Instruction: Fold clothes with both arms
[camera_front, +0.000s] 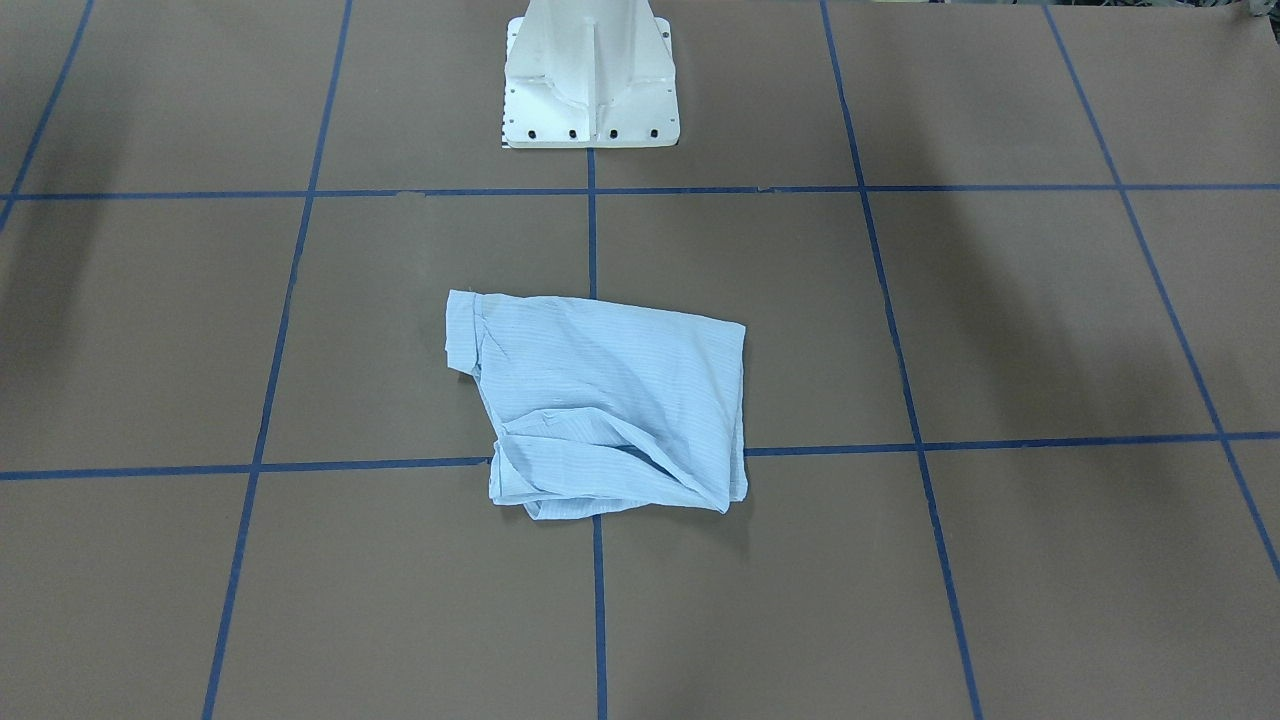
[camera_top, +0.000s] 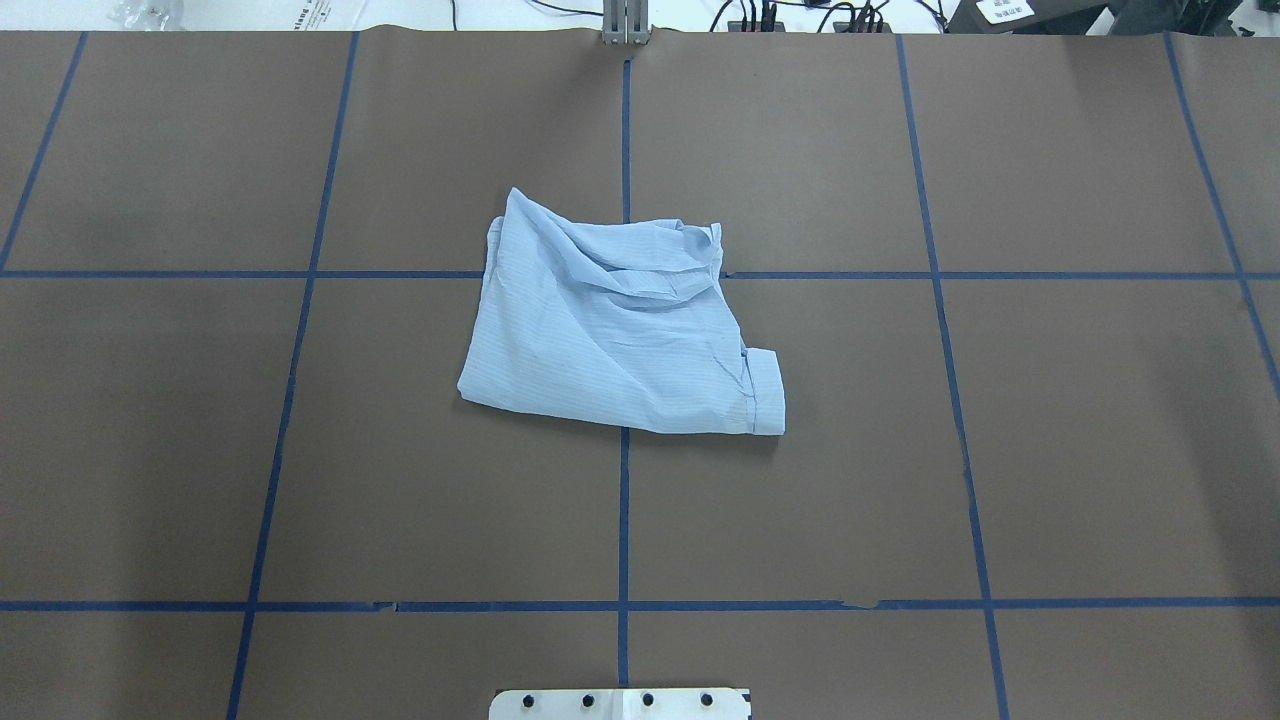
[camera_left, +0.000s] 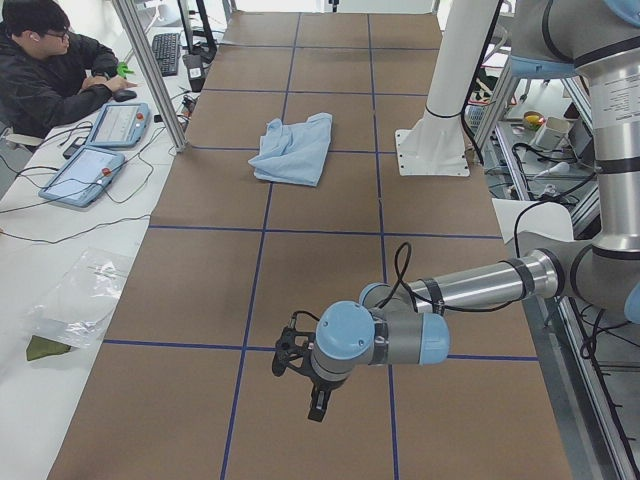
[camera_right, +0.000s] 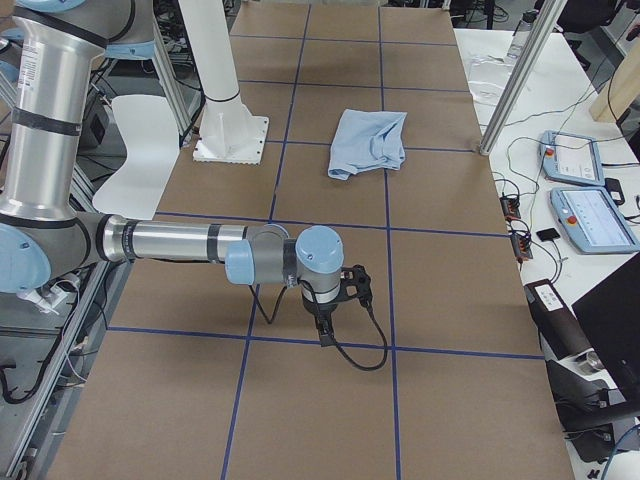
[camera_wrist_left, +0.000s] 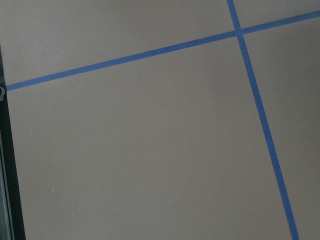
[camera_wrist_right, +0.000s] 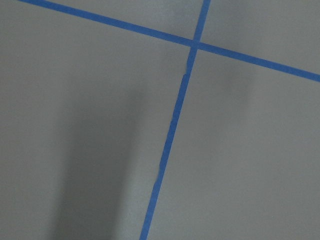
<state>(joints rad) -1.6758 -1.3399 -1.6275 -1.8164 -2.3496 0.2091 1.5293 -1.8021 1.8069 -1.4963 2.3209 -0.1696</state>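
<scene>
While my left gripper (camera_left: 316, 405) hangs at 9 o'clock and my right gripper (camera_right: 325, 336) at 3, open or closed I cannot tell; shirt (camera_top: 620, 340): folded, 12 o'clock of base (camera_front: 590, 90).

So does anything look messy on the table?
Yes. The light blue shirt lies crooked against the blue tape lines. In the overhead view its far edge is bunched and wrinkly, and a cuff pokes out at one corner.
</scene>
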